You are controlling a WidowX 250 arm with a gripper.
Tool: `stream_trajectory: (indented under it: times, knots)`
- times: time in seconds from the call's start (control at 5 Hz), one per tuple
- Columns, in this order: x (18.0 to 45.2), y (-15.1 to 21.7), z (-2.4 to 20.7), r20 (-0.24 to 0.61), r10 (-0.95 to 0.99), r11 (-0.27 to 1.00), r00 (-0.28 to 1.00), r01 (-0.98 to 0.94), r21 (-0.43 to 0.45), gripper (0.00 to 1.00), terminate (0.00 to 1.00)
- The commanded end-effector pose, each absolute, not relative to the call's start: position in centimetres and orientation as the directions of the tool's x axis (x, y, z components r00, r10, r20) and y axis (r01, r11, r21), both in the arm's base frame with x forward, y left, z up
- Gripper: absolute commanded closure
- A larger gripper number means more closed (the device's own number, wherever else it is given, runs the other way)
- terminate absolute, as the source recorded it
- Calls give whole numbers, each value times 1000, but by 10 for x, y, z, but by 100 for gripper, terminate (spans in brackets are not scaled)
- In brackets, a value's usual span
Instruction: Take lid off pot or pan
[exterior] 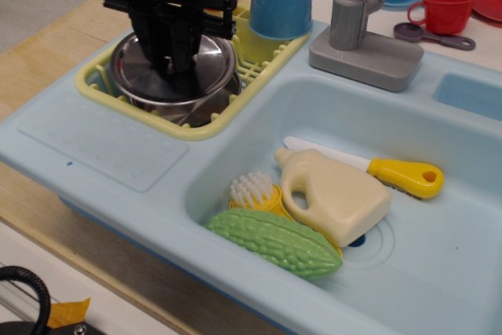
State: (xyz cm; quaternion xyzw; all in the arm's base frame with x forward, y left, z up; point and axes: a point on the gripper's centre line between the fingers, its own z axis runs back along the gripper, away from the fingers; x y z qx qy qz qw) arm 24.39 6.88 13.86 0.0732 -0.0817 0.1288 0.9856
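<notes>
My black gripper (177, 82) reaches down from above over the yellow slatted rack (149, 121) at the left of the sink unit. It is shut on the centre of the round shiny steel lid (215, 60), whose knob is hidden between the fingers. The lid hangs raised and slightly tilted above the rack. Beneath its near right edge, a shiny curved part of the steel pot (205, 110) shows inside the rack. The rest of the pot is hidden by the lid.
A blue cup (280, 1) stands upside down at the rack's far right end, close to the lid. A grey faucet (353, 21) is to the right. The basin holds a cream bottle (337, 194), green gourd (274, 242), brush (251, 188) and yellow-handled knife (404, 176).
</notes>
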Motion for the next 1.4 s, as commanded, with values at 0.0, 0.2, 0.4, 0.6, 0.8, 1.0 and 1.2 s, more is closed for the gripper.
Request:
stream_trajectory:
  times: [0.0,0.2,0.4,0.6,0.8,1.0,1.2]
  knots:
    - [214,64,162,220,340,915,914,-376,144,100,0]
    - [201,68,153,226,373,907,900,-405,117,100,0]
    - [195,73,142,184,402,900,897,-424,103,100,0]
    - [188,76,137,157,421,894,893,-438,97,100,0]
    - [182,78,135,127,434,890,892,-446,95,100,0]
    - [174,79,134,128,434,893,892,-445,73,0,0]
    - [174,79,134,128,434,893,892,-445,73,0,100]
